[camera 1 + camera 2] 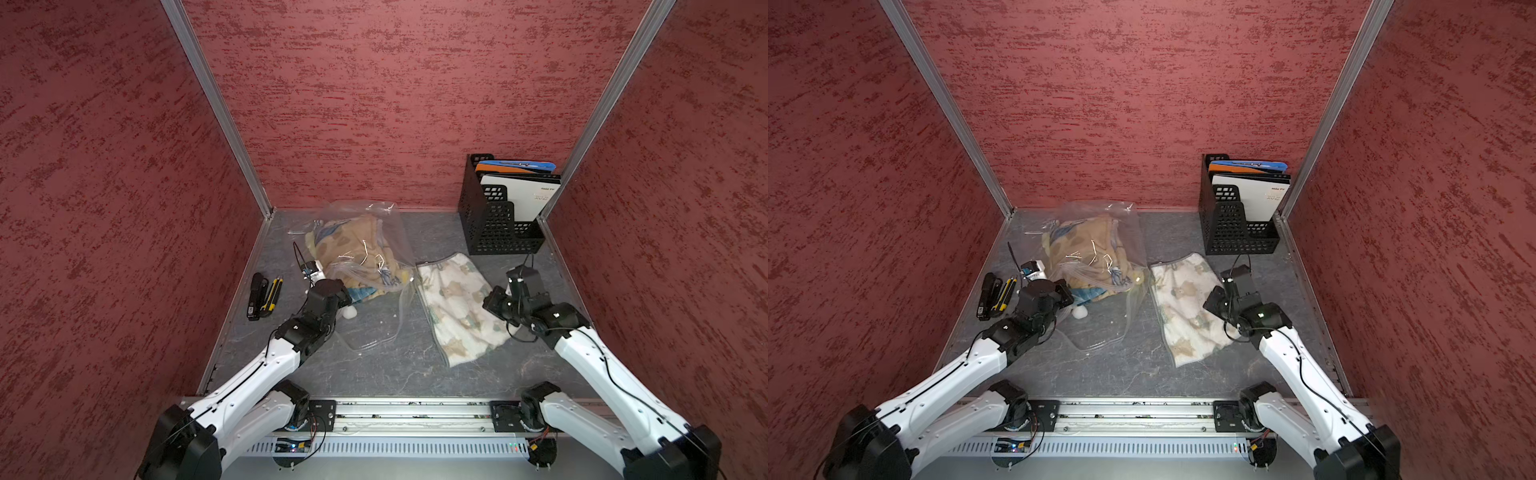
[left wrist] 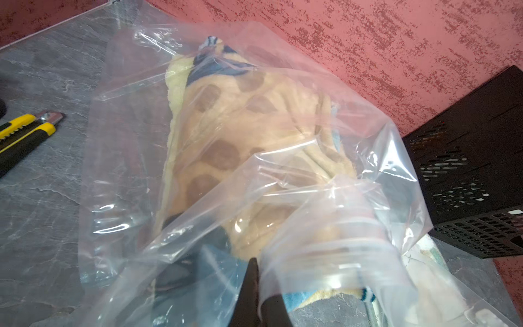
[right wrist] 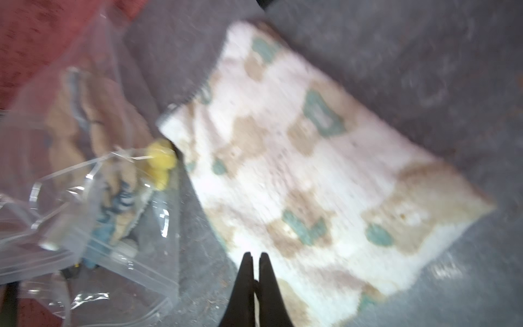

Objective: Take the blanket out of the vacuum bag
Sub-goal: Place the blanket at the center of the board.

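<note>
Both pressed together: left tool [image 2: 258, 279] apparently on vacuum bag [image 2: 127, 170] film, right tool [image 3: 256, 256] blurred.

Crinkled clear bag [image 1: 395, 232] lies rumpled at the back of the table [image 1: 374, 374], a tan spotted blanket [image 1: 353, 245] bunched inside.

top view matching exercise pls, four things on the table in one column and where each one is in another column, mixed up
Things:
1. tan blanket
2. white blanket
3. black file rack
4. yellow knives

Places:
A. far right corner, holding folders
B. inside the clear bag
C. near the left wall, beside a black tool
D. lying on the table, outside the bag

Pairs: 1-B, 2-D, 3-A, 4-C
</note>
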